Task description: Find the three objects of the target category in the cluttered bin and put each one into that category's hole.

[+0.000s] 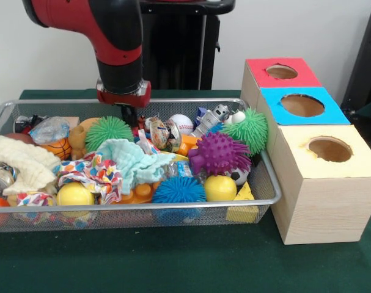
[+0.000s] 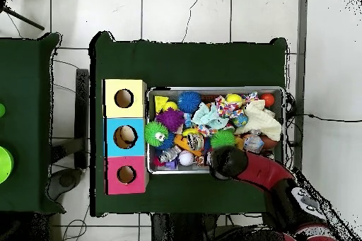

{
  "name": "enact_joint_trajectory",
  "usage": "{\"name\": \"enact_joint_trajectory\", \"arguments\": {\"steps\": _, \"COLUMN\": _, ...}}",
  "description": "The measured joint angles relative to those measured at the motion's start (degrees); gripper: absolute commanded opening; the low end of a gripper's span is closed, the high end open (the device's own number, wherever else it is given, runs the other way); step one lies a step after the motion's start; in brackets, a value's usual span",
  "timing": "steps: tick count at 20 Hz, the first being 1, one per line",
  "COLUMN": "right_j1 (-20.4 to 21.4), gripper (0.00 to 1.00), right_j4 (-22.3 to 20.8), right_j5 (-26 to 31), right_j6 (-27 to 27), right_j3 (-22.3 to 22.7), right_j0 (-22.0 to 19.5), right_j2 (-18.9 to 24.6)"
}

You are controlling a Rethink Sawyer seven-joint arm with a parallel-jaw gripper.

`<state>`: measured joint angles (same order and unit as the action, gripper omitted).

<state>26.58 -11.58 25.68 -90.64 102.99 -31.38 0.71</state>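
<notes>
Bin (image 1: 268,177) crammed, hand (image 1: 129,115) buried in clutter

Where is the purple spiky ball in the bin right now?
In the front view the purple spiky ball lies toward the bin's right end, just below the green spiky ball and above a yellow ball.

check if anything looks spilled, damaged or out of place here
Nothing has spilled: the toys and cloths all sit inside the wire bin. The only blemish is the chipped, ragged rim of the yellow box's hole.
</notes>
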Motion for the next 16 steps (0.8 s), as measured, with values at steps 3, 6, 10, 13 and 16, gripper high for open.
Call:
{"name": "enact_joint_trajectory", "arguments": {"steps": 3, "right_j1": 0.25, "gripper": 0.0, "right_j4": 0.0, "right_j5": -0.01, "right_j6": 0.0, "right_j3": 0.55, "right_j0": -0.01, "right_j2": 0.0}}
{"name": "enact_joint_trajectory", "arguments": {"steps": 6, "right_j1": 0.79, "gripper": 1.0, "right_j4": -0.01, "right_j5": 0.0, "right_j6": 0.0, "right_j3": 1.43, "right_j0": -0.04, "right_j2": 0.06}}
{"name": "enact_joint_trajectory", "arguments": {"steps": 10, "right_j1": 1.18, "gripper": 1.0, "right_j4": -0.3, "right_j5": -0.37, "right_j6": 0.0, "right_j3": 2.32, "right_j0": -0.72, "right_j2": 0.9}}
{"name": "enact_joint_trajectory", "arguments": {"steps": 13, "right_j1": 1.33, "gripper": 1.0, "right_j4": -0.61, "right_j5": -0.67, "right_j6": 0.0, "right_j3": 2.9, "right_j0": -1.48, "right_j2": 1.72}}
{"name": "enact_joint_trajectory", "arguments": {"steps": 16, "right_j1": 1.33, "gripper": 1.0, "right_j4": -0.68, "right_j5": -0.67, "right_j6": 0.0, "right_j3": 3.1, "right_j0": -1.78, "right_j2": 2.17}}
